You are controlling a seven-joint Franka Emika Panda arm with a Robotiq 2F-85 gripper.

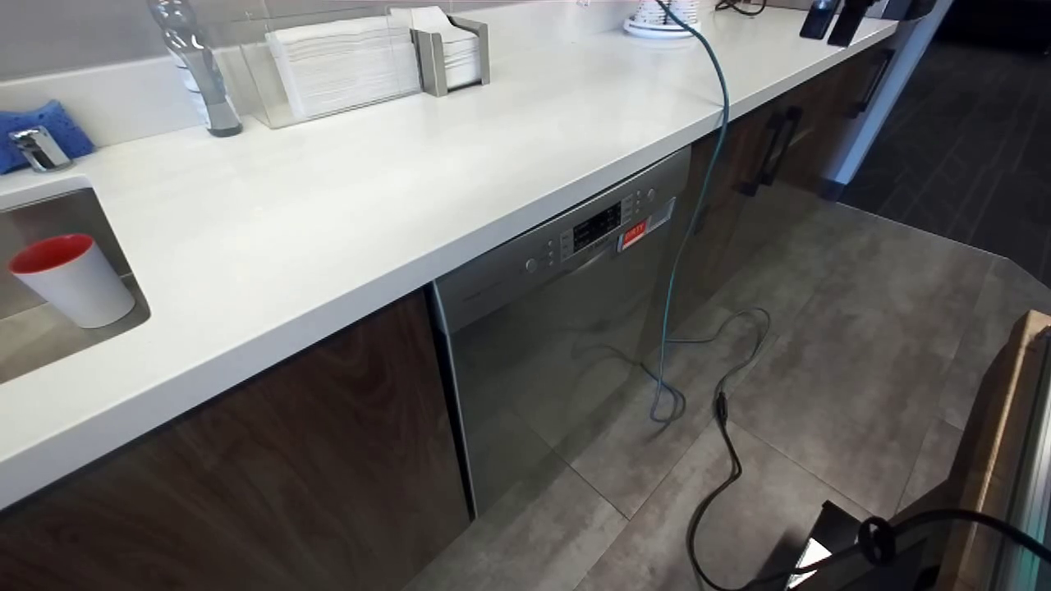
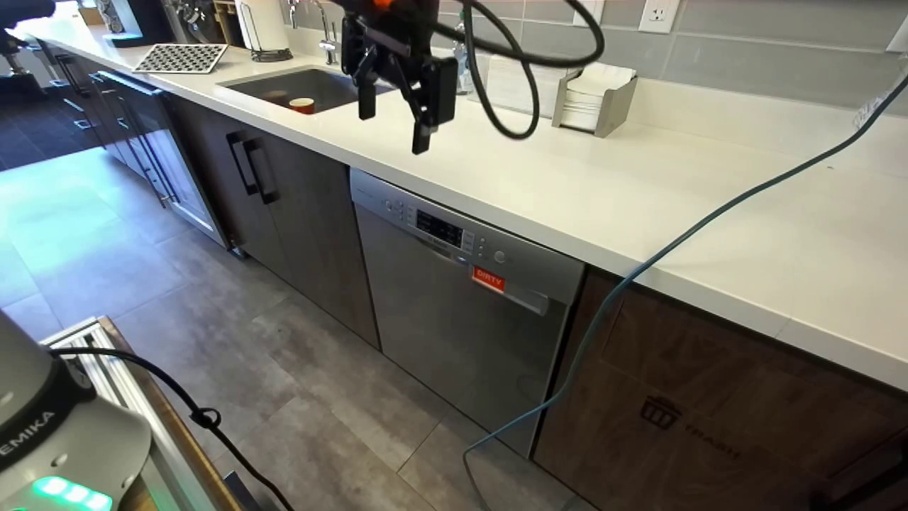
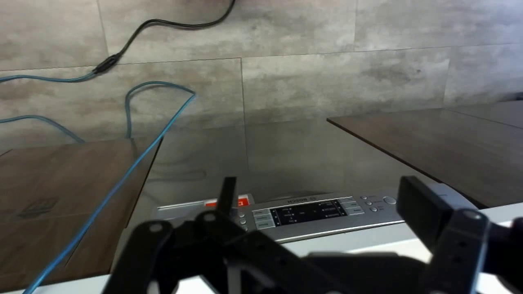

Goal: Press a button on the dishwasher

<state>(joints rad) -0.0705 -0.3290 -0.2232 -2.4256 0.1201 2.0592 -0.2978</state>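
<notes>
Lower down, the dishwasher (image 2: pixel 457 319) stands apart from the end effector (image 2: pixel 394 131), spread wide.

The worktop (image 1: pixel 525 148) is white and runs lengthwise through both exterior views. A metal napkin holder (image 1: pixel 432 66) stands near its rear edge, just beside a clear box (image 1: pixel 277 115) of folded paper towels (image 1: pixel 345 66). A clear bottle (image 1: pixel 204 78) stands next to the box. A blue sponge (image 1: pixel 70 131) sits behind the recessed sink (image 2: pixel 323 79). A patterned panel (image 2: pixel 181 59) and a paper roll (image 2: pixel 258 28) rest beyond the sink. Toward the opposite end rests a white plate (image 1: pixel 653 33).
</notes>
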